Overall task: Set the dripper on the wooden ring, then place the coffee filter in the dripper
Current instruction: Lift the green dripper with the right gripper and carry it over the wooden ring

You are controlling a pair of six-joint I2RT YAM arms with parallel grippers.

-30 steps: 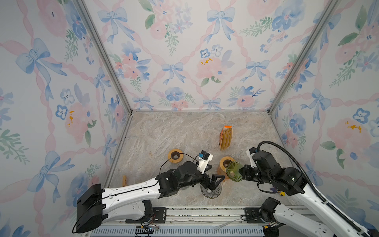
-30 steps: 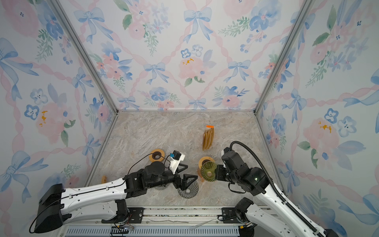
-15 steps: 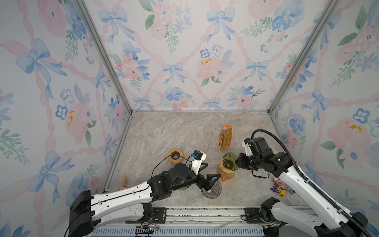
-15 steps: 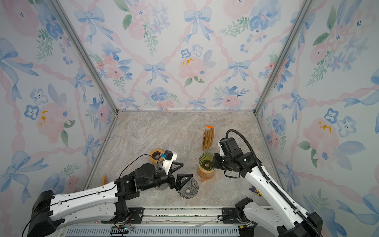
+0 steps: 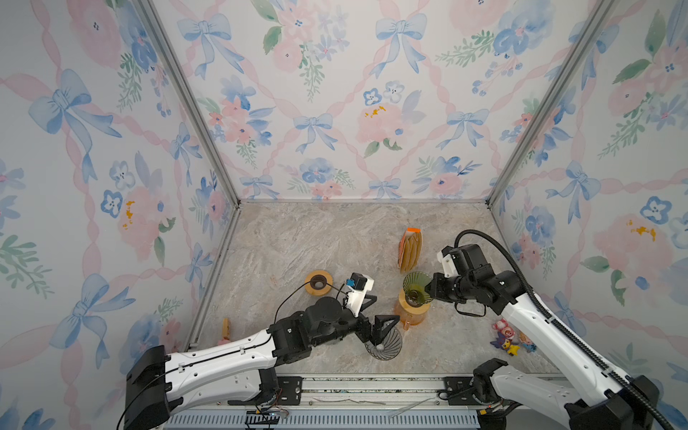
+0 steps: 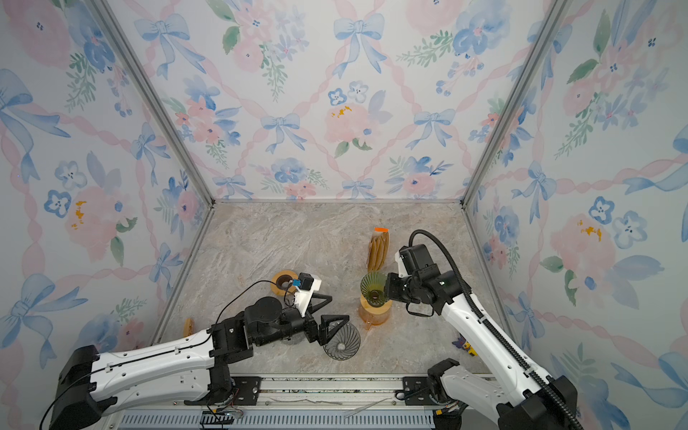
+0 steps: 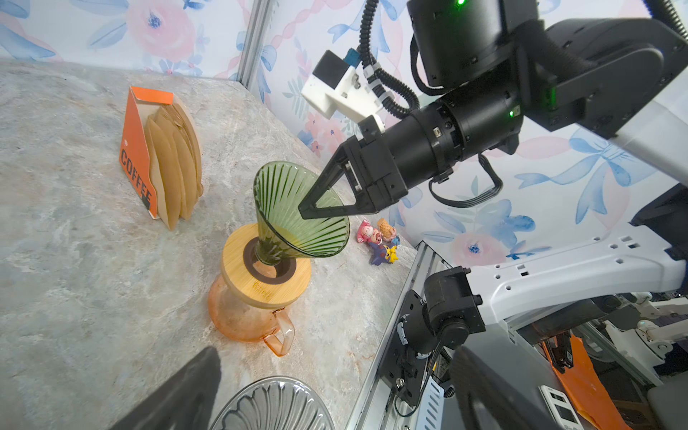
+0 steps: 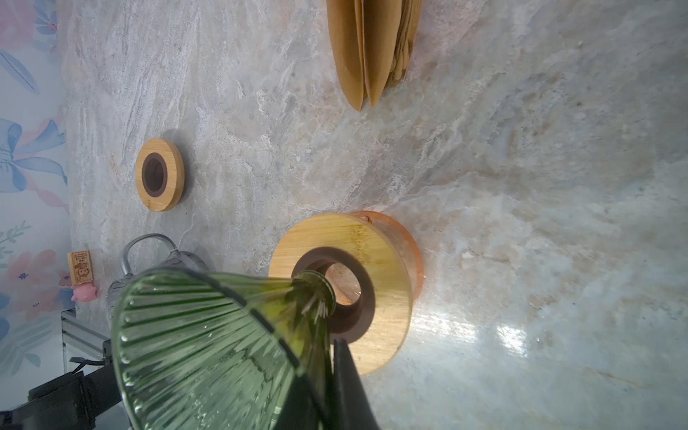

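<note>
White shells, black joints on both: left arm carries a thin black cable, right arm a ribbed black hose.

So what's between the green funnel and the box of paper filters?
Nothing. Only bare marble table lies between the green dripper and the filter box, and the left wrist view shows it most clearly.

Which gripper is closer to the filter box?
Right. The right gripper holds the green dripper near the filter box; the left gripper is farther, at the grey dripper.
</note>
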